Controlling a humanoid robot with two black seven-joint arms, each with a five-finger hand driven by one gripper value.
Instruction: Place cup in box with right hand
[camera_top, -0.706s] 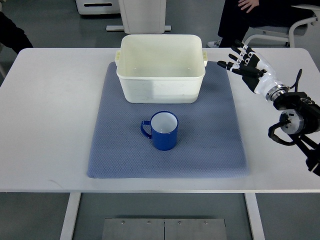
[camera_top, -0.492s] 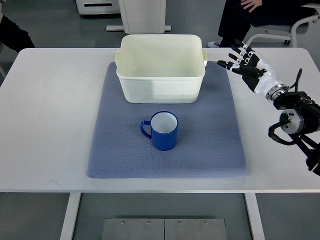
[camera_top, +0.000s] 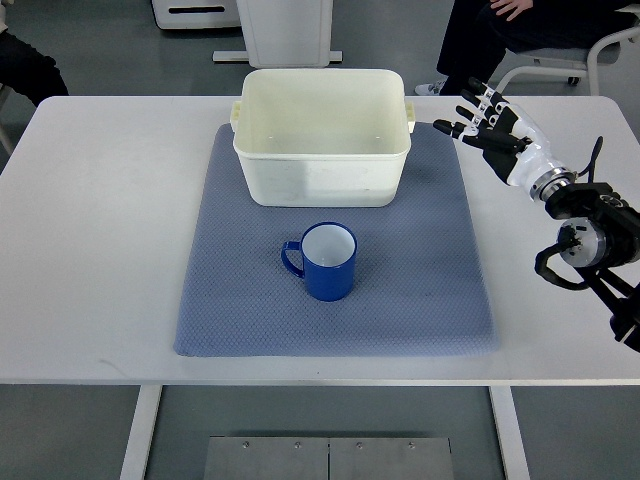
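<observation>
Since a moment ago your right hand (camera_top: 487, 128) has crept only slightly left and far; its black fingers (camera_top: 452, 128) stay spread and hold nothing, hovering at the far right corner of the blue-grey woven mat (camera_top: 440, 290), just right of the cream plastic box (camera_top: 322, 180). The glossy blue mug with a white inside (camera_top: 327, 261) stands upright mid-mat, near and well left of that hand, its handle pointing left, away from you, so I judge a reach down-left comes next

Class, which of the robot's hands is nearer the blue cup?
Right. The right hand, fingers spread, hovers up and to the right of the blue cup, beside the box. The left hand is out of view.
</observation>
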